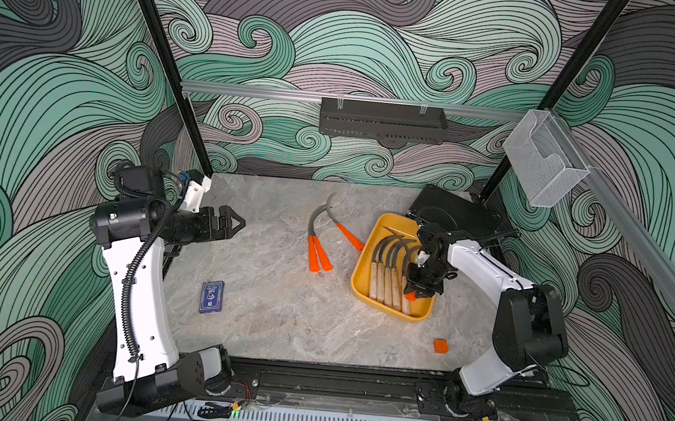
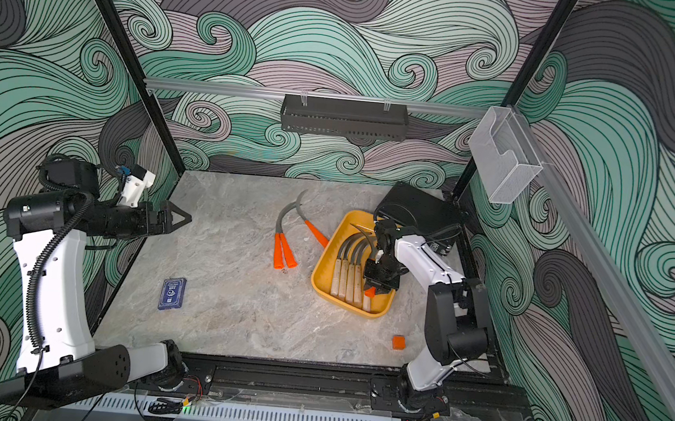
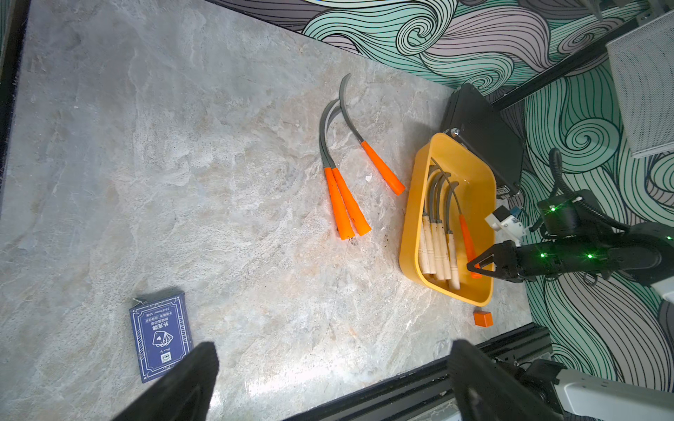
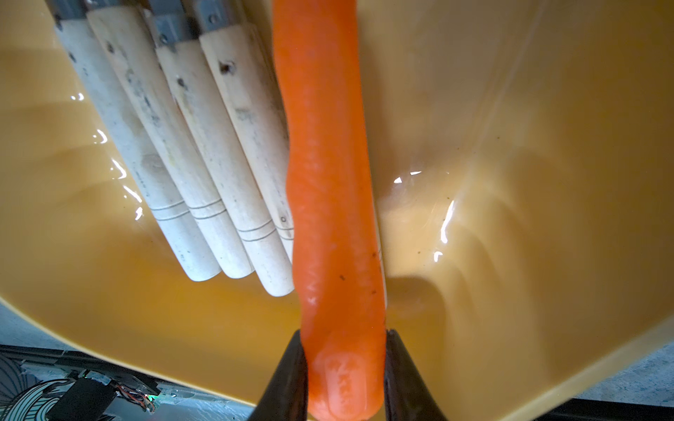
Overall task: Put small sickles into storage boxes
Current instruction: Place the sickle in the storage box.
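Both top views: your right gripper [image 1: 418, 294] hangs inside the yellow tray [image 1: 364, 264]; three orange-handled, grey-bladed sickles [image 1: 319, 256] lie just beside it. Left wrist: your left gripper [image 3: 333, 350] gapes wide. Right wrist: jaws clamp an orange sickle [image 4: 328, 182] beside pale wooden handles [image 4: 204, 153].

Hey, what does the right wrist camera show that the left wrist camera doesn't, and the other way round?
Right wrist only: the stamped mark on the held sickle, and grooves on the wooden handles. Left wrist only: three loose sickles, card box, orange cube, black case, open left gripper. Both: yellow tray, right gripper shut on that sickle.
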Controlling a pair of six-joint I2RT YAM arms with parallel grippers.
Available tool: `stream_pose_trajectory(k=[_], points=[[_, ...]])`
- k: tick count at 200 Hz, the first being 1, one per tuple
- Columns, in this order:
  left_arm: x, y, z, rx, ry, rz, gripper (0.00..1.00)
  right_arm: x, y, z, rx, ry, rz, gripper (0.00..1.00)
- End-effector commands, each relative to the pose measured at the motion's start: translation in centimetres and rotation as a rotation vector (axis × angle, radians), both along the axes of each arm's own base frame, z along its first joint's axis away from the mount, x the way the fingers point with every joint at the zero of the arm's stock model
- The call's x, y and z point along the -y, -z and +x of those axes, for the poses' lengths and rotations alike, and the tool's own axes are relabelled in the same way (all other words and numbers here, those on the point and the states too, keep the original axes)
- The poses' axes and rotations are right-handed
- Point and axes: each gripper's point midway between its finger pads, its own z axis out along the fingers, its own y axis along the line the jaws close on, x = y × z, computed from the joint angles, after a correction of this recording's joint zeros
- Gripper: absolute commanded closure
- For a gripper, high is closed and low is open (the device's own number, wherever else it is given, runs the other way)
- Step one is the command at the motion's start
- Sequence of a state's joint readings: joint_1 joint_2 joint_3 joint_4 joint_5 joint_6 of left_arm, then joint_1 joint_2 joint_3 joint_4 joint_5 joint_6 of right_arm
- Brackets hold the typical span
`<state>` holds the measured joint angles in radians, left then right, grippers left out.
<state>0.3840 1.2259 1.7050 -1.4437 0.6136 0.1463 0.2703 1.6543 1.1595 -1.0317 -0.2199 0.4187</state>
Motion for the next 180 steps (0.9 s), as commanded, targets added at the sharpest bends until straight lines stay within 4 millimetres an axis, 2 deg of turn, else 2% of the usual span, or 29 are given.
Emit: stream_pose_trajectory(k=[1, 60, 106, 180], points=[[-0.02, 0.19, -0.34, -0.005, 0.001, 0.003, 0.01, 0.3, 0.17, 0.34, 0.001, -0.029, -0.039, 0.94], [-0.05, 0.32, -0.33, -0.004, 0.004, 0.005, 0.02, 0.2, 0.71, 0.29, -0.013, -0.06, -0.083, 0.84], [-0.07, 0.37, -0.34, -0.005, 0.004, 0.007, 0.01, 0.09, 0.57, 0.39, -0.01, -0.074, -0.108, 0.71], [-0.03, 0.55, -0.29, -0.008, 0.007, 0.001, 0.02, 0.24, 0.73, 0.06, -0.023, -0.084, -0.134, 0.67]])
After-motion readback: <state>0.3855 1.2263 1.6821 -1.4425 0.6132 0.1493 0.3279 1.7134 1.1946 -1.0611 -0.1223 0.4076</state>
